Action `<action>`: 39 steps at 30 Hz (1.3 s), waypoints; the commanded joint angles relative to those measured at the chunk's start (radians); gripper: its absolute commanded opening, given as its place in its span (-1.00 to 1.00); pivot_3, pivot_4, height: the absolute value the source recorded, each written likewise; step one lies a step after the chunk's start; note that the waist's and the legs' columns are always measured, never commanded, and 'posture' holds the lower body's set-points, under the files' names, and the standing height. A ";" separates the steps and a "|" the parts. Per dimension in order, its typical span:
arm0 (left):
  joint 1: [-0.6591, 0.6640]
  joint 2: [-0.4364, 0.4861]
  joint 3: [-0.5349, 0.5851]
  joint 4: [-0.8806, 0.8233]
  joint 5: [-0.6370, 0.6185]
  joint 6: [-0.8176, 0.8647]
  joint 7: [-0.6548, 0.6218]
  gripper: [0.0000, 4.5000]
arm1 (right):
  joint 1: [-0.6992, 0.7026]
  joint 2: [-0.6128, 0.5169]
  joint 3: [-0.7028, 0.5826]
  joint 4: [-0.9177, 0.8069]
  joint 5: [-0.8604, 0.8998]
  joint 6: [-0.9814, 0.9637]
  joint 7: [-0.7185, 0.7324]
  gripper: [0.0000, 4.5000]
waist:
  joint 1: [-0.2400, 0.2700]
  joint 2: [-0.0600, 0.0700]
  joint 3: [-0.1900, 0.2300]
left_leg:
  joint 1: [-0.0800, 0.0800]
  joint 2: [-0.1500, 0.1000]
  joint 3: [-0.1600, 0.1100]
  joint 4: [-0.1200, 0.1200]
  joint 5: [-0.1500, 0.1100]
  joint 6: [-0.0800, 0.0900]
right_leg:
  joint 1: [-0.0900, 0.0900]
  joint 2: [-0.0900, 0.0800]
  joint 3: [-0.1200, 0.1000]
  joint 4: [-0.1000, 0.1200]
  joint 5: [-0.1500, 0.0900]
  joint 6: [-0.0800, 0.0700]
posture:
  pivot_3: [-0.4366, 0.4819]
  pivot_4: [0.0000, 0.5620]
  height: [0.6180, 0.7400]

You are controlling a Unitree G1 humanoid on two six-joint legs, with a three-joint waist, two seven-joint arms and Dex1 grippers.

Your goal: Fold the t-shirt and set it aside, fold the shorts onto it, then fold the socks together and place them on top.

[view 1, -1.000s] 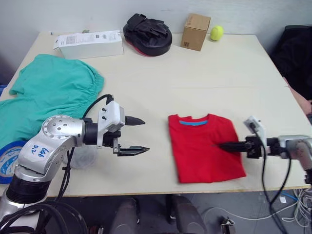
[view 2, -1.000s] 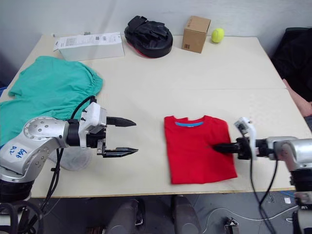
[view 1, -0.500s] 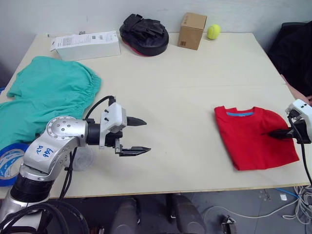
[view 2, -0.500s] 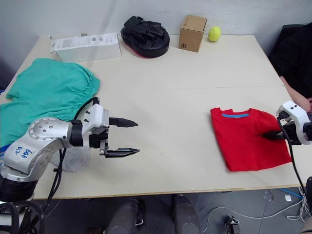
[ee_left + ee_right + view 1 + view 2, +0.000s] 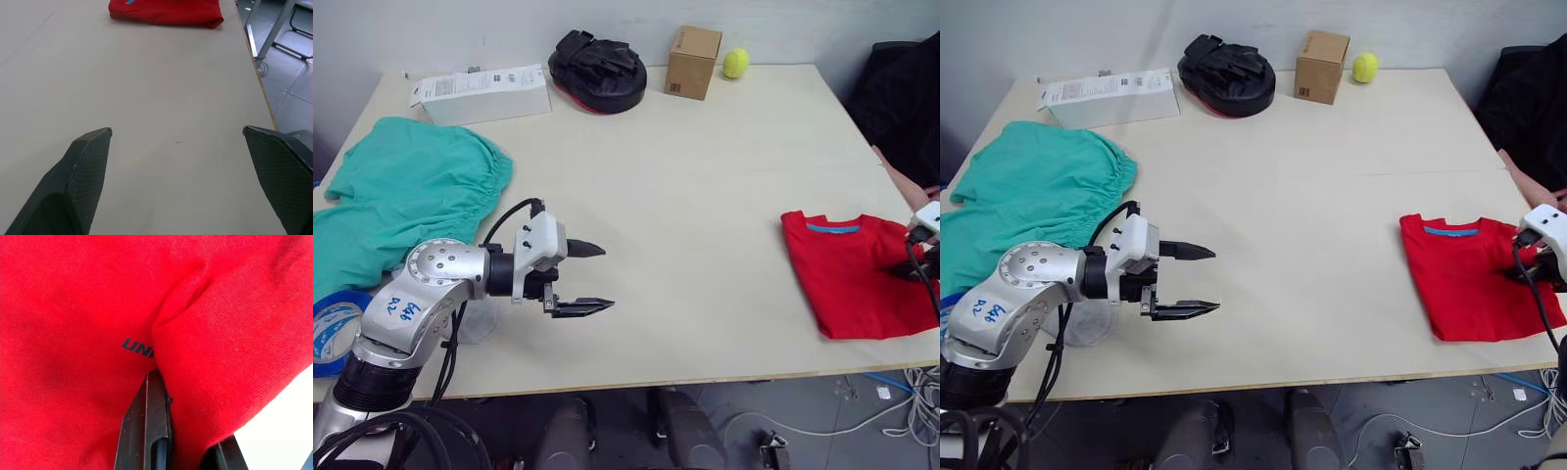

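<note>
The t-shirt [image 5: 862,274] lies folded into a neat rectangle at the right end of the table [image 5: 705,176], close to the front edge, collar toward the far side. That spot reads as the set-aside place: it leaves the middle of the tabletop bare for the next garment.

The right gripper [image 5: 1531,275] sits on the shirt's right portion. In the right wrist view one finger [image 5: 149,431] runs under a raised ridge of red cloth with the other beside it, so the fingers look pressed together on a pinch of the shirt. Judgement: this grip is what carries the fold sideways without letting it open, and letting go is the step in hand.

The left gripper [image 5: 590,278] hovers above bare table in front of the robot, fingers spread wide and holding nothing, pointing toward the shirt.

The shorts [image 5: 406,201] lie spread and rumpled at the left end, partly over the edge, well apart from the shirt. The socks cannot be made out.

A white box [image 5: 480,91], a black padded mitt [image 5: 597,70], a cardboard box [image 5: 692,61] and a tennis ball [image 5: 736,63] line the far edge. A roll of blue tape [image 5: 333,328] is at the left.
</note>
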 commanded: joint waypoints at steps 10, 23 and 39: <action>-0.017 -0.008 0.014 -0.016 0.008 -0.031 0.005 1.00 | -0.052 -0.074 -0.113 -0.006 0.014 0.040 0.025 0.51 | -0.009 0.003 0.000 | 0.001 0.000 0.001 0.001 0.000 0.000 | 0.000 0.001 0.001 0.001 0.000 0.001 | -0.05 -0.47 1.00; 0.019 -0.032 0.065 -0.045 -0.013 0.005 0.088 1.00 | -0.184 0.008 -0.289 -0.206 0.239 0.110 0.378 0.99 | -0.043 0.003 0.001 | 0.006 0.001 0.005 0.001 0.000 0.000 | 0.002 0.003 0.005 0.004 0.001 0.002 | -0.05 -0.47 1.00; 0.297 -0.054 0.324 -0.297 -0.015 0.136 0.372 1.00 | 0.242 0.582 -0.229 -1.337 0.656 0.372 0.129 0.99 | -0.016 -0.003 -0.002 | 0.012 0.003 0.005 0.001 -0.001 -0.002 | 0.003 0.002 0.007 0.016 -0.002 0.001 | -0.05 -0.47 1.00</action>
